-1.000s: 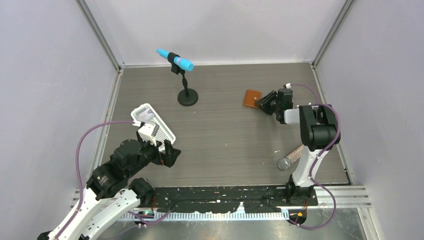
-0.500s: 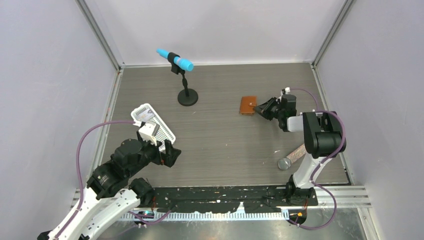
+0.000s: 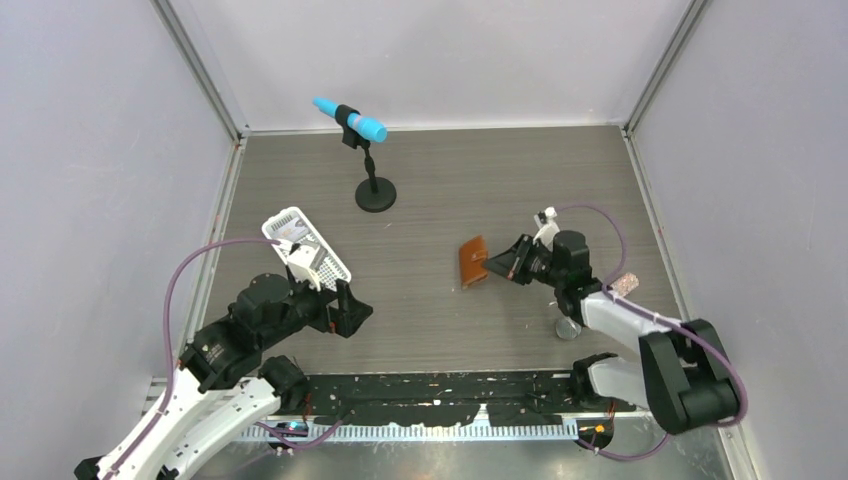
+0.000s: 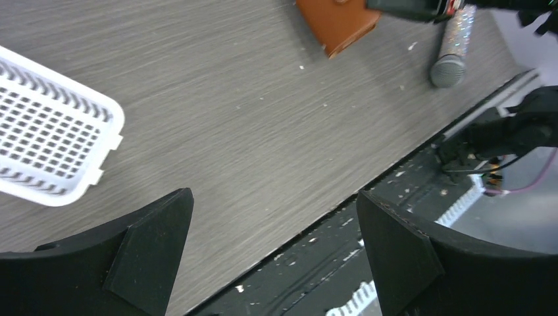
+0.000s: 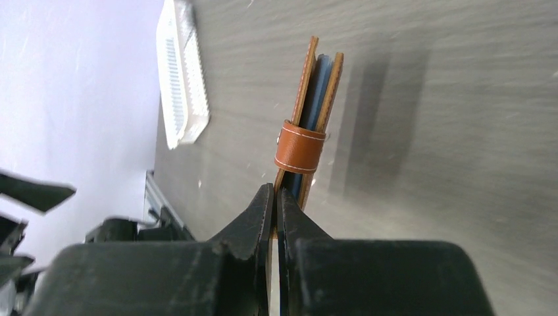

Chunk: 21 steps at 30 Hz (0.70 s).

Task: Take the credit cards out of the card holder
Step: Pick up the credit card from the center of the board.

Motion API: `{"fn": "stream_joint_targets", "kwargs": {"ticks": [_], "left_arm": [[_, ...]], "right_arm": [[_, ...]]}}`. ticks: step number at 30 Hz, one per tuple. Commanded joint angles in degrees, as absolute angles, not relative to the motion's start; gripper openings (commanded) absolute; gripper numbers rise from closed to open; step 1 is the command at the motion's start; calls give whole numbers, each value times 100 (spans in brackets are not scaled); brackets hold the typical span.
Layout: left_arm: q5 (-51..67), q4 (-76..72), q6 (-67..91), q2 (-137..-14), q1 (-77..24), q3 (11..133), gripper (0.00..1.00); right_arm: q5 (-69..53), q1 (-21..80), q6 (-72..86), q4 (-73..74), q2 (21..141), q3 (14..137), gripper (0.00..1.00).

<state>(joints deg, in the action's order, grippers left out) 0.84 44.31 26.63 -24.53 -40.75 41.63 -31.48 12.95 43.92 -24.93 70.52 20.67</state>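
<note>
From the top camera, the card holder (image 3: 473, 262) is right of centre, held tilted in the air above the table (image 3: 440, 180). The right gripper (image 3: 497, 267) reaches in from the right and meets its right edge. This view does not show how tightly the jaws sit. The left gripper (image 3: 347, 311) hovers over the near left of the table, well apart from the holder. The white perforated tray (image 3: 318, 255) lies just beyond it, partly under the arm. A blue microphone (image 3: 350, 119) stands on its stand at the far side. A silver glittery microphone (image 3: 578, 320) lies on the near right.

The left wrist camera shows what the top one cannot. The left gripper (image 4: 273, 204) has its fingers (image 4: 151, 253) spread wide, with only bare table between them. The tray (image 4: 49, 148) is on the left, showing its mesh floor. The holder (image 4: 337, 23) and the glittery microphone (image 4: 451, 49) lie at the top edge.

The right wrist camera sees the holder (image 5: 309, 138) edge-on, folded, with its snap tab (image 5: 299, 148) wrapped around both leather leaves. The right gripper (image 5: 275, 197) is closed on the near edge, with one leaf pinched between its fingertips. Blue pocket layers (image 5: 320, 99) fill the gap between the leaves. Separate credit cards cannot be told apart from them here. The tray (image 5: 183, 72) lies beyond.
</note>
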Motion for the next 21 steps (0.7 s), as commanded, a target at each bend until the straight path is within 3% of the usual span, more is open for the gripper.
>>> {"fn": "stream_joint_targets", "kwargs": {"ticks": [1, 11, 21], "left_arm": [[632, 3761, 3256, -2380, -4091, 3904, 99], [1427, 2178, 4176, -2490, -4091, 3381, 100], [1906, 252, 4761, -3157, -4088, 3098, 100]], "right_arm": [[-3315, 1900, 4613, -2679, 6184, 1852, 5], [-3531, 2596, 5234, -2675, 4117, 1751, 5], [-4282, 2619, 5734, -2874, 3444, 2109, 5]]}}
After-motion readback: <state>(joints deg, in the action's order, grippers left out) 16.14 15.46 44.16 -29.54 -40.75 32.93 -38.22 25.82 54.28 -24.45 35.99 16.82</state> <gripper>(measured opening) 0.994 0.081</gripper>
